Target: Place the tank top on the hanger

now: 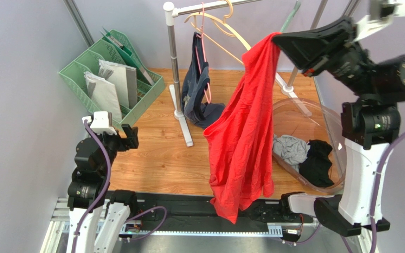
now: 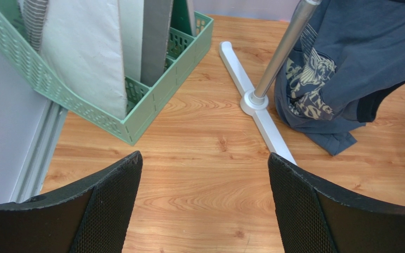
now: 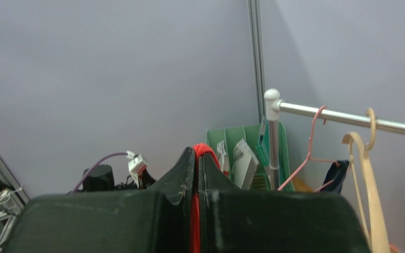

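The bright red tank top (image 1: 244, 126) hangs in the air from my right gripper (image 1: 279, 38), which is shut on its top edge; a red strip (image 3: 195, 203) shows between the closed fingers. Its hem reaches the table's front edge. The cream hanger (image 1: 218, 29) hangs by its hook on the rail (image 1: 210, 6), just left of the held garment; it also shows in the right wrist view (image 3: 368, 195). My left gripper (image 1: 128, 137) is open and empty, well above the wooden table (image 2: 204, 174) at the left.
A thin pink hanger (image 1: 204, 52) carries a dark navy top (image 1: 196, 87) on the white rack (image 1: 175, 74). A mint green file tray (image 1: 112, 79) stands at the back left. A clear tub (image 1: 328, 121) at the right holds grey (image 1: 290, 148) and black cloths.
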Controlling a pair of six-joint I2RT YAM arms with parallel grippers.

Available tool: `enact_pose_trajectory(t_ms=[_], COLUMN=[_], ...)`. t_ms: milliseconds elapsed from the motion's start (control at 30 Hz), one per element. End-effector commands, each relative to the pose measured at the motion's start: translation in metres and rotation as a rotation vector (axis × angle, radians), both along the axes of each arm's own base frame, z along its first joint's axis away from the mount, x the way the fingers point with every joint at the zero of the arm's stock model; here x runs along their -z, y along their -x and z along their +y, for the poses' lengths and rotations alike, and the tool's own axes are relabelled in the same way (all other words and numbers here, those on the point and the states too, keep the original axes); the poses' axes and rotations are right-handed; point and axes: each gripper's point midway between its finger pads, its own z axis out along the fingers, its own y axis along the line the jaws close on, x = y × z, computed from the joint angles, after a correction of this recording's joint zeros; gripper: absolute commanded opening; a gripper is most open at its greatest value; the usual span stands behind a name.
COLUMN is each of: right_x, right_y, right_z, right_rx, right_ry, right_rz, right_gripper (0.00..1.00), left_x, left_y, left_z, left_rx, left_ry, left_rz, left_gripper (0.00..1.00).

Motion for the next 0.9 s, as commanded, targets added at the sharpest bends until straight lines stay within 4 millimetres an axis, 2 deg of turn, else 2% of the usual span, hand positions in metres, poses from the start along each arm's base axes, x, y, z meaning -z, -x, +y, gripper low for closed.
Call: enact_pose_trajectory(t_ms=[0,33,67,133,167,200,367,467,500,600,633,700,733,767,833,867], right_x=[0.047,0.055,0.072,0.083,0.097,0.102,0.110,0.124,0.141,0.167,0.206,0.233,0.286,0.302,0.352,0.403], right_y=[-0.024,-0.026,-0.026,-0.025,-0.020,-0.023,0.002,0.014,0.010,0.006,-0.001,-0.002,-0.007,-0.004,-0.009,-0.007], right_z=[0.036,0.045,0.062,0.071,0.084,0.085,0.093,0.100,0.105,0.098,0.105,0.101,0.105,0.101,0.095,0.089], right_rx=[0.047,0.031,-0.015,-0.007,-0.023,0.011,-0.030,-0.075,-0.075,-0.028,-0.026,-0.007,-0.003,0.007,0.063,0.088], right_ry=[0.126,0.144,0.170,0.176,0.216,0.222,0.221,0.250,0.278,0.283,0.332,0.342,0.402,0.402,0.436,0.488], right_rz=[0.042,0.046,0.076,0.085,0.079,0.092,0.088,0.107,0.139,0.184,0.259,0.314,0.423,0.461,0.563,0.673], right_gripper=[0.00,0.00,0.00,0.00,0.00,0.00,0.00,0.00,0.00,0.00,0.00,0.00,0.00,0.00,0.00,0.00], left_x=[-0.009,-0.008,-0.010,-0.013,-0.018,-0.020,-0.027,-0.029,-0.032,-0.032,-0.028,-0.023,-0.017,-0.014,-0.001,0.004], left_y=[-0.013,-0.014,-0.015,-0.013,-0.010,-0.009,-0.004,-0.003,-0.004,-0.007,-0.009,-0.012,-0.014,-0.014,-0.018,-0.017], left_z=[-0.012,-0.012,-0.013,-0.016,-0.017,-0.019,-0.028,-0.038,-0.043,-0.050,-0.051,-0.052,-0.054,-0.060,-0.060,-0.067], left_rx=[0.064,0.067,0.067,0.079,0.083,0.095,0.126,0.163,0.187,0.207,0.201,0.189,0.188,0.206,0.172,0.190], left_ry=[-0.007,-0.005,0.001,0.009,0.015,0.020,0.071,0.131,0.150,0.197,0.209,0.214,0.220,0.223,0.221,0.227], left_rz=[0.003,0.013,0.014,0.004,-0.012,-0.020,-0.029,-0.025,-0.034,-0.036,-0.023,-0.007,0.018,0.029,0.063,0.080], left_gripper=[0.91,0.90,0.90,0.90,0.90,0.90,0.90,0.90,0.90,0.90,0.90,0.90,0.89,0.89,0.89,0.88])
